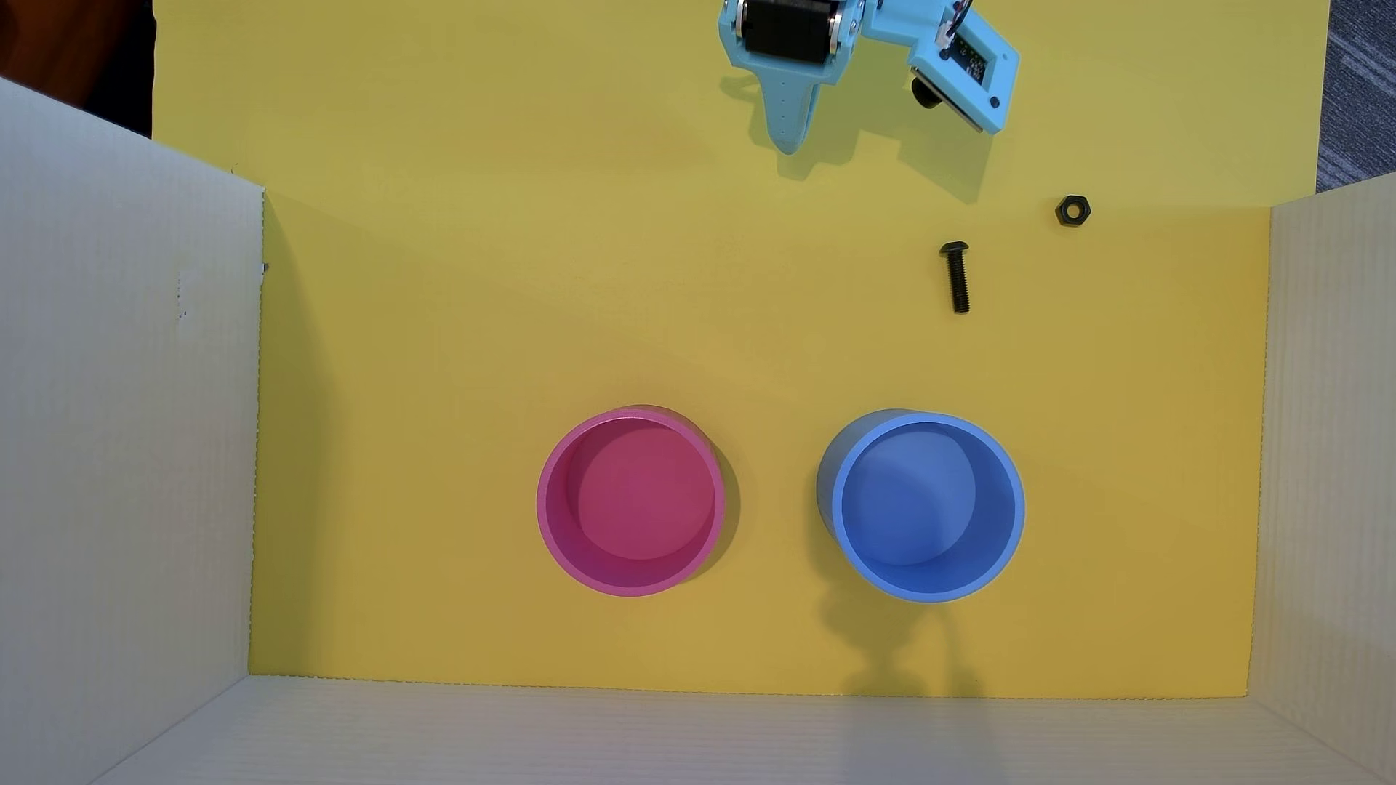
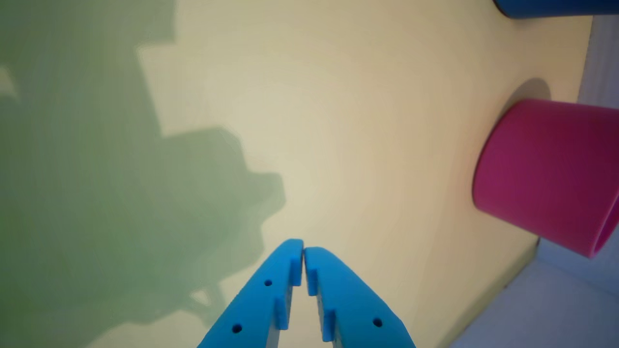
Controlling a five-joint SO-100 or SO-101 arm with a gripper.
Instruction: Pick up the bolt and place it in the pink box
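The bolt (image 1: 955,276) is small and black with a rounded head. It lies on the yellow floor at the upper right of the overhead view, head toward the top; it is out of the wrist view. The pink box (image 1: 631,502) stands open and empty at the lower middle, and shows at the right edge of the wrist view (image 2: 546,174). My light-blue gripper (image 1: 789,143) is at the top centre, up and left of the bolt and well apart from it. In the wrist view the gripper (image 2: 303,247) is shut and empty, its tips touching.
A round blue container (image 1: 925,506) stands right of the pink box; it also shows in the wrist view (image 2: 541,7). A black hex nut (image 1: 1073,210) lies up and right of the bolt. White cardboard walls (image 1: 128,423) enclose the yellow floor on three sides.
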